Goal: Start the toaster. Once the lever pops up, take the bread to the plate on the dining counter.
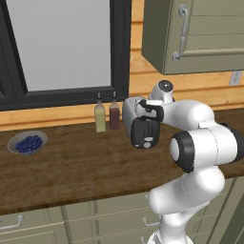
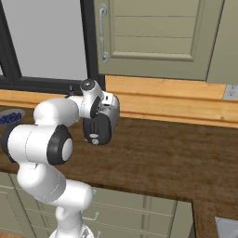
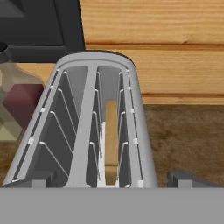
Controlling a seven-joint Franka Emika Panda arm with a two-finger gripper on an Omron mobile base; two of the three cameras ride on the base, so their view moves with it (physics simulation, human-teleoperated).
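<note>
Dark wooden counter point(image 1: 71, 162); hand view: bread point(image 3: 111, 131) inside toaster point(image 3: 87, 127), gripper point(image 3: 111, 179) wide open, empty.

The toaster point(image 3: 87, 127) is a small silver box with a rounded black end panel point(image 1: 143, 133), standing upright on the dark brown wooden counter point(image 1: 71, 167) against the wood-panelled wall. Seen from above, it has two long parallel slots lined with thin wire guides. The bread point(image 3: 111, 140), a tan-brown slice, stands on edge inside the right-hand slot, sunk below the rim; the left-hand slot holds nothing.
</note>
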